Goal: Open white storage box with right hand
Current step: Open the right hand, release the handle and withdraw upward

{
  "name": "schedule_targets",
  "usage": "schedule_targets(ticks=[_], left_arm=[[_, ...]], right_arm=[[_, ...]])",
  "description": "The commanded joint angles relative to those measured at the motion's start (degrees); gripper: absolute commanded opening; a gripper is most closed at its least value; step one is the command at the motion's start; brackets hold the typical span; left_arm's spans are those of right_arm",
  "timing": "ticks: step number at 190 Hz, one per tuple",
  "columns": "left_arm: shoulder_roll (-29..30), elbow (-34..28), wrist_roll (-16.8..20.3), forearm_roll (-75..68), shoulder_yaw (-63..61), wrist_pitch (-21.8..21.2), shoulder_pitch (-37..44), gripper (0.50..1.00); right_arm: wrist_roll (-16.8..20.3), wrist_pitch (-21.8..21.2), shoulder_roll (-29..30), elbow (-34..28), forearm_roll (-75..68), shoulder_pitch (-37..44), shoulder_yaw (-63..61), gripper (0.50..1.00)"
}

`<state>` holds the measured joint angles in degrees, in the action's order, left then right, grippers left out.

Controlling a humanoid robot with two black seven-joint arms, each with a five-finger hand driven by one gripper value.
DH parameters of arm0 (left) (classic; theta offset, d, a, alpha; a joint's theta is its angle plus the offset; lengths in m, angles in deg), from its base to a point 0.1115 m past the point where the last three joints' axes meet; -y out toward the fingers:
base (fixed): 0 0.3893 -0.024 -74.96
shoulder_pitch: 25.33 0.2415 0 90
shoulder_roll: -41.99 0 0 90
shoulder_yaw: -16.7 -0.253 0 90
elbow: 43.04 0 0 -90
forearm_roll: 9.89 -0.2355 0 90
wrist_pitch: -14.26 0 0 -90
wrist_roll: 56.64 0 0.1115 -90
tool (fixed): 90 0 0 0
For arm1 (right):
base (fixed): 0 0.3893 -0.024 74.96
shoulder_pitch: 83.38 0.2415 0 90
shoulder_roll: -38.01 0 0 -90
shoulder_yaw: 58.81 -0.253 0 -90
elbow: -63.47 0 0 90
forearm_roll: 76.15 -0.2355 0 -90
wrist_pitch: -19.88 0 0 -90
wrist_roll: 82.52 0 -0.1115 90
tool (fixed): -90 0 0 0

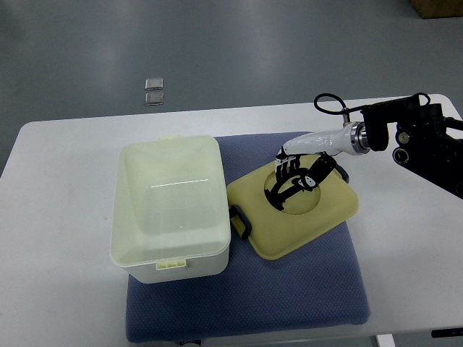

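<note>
The white storage box (171, 210) stands open on the left part of a blue mat (289, 289), its inside showing nothing. Its pale yellow lid (289, 231) lies flat on the mat just right of the box, tilted a little, with a dark latch (241, 221) at its left edge and a round recess in its middle. My right hand (291, 181) comes in from the right edge and hovers over that recess. Its black fingers (283, 189) are spread and hold nothing; I cannot tell if they touch the lid. The left arm is out of view.
The mat lies on a white table (65, 217) with rounded corners. The right arm's black body (427, 141) sits over the table's right end. Two small metal squares (154, 92) lie on the grey floor beyond the table. A cardboard box corner (438, 7) shows top right.
</note>
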<state>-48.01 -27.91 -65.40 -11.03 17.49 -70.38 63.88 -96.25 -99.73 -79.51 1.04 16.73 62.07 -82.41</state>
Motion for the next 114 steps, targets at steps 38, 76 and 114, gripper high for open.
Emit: schedule_targets(ticks=[38,76,114], left_arm=[[0.00,0.34,-0.03,-0.01,-0.09,0.00,0.00,1.000],[0.00,0.60,-0.03,-0.10,-0.09,0.00,0.00,1.000],[0.00,0.52,-0.03,-0.01,0.00,0.00,0.00,1.000]], right_arm=[[0.29,-0.98,-1.31,1.60,-5.77,0.19,-1.71,0.956],[1.34,-3.35,-3.33,5.65,-23.44,0.54,-4.27,0.956],[2.40,-0.10,0.01,15.14,-50.34,-0.16,-11.47,0.956]])
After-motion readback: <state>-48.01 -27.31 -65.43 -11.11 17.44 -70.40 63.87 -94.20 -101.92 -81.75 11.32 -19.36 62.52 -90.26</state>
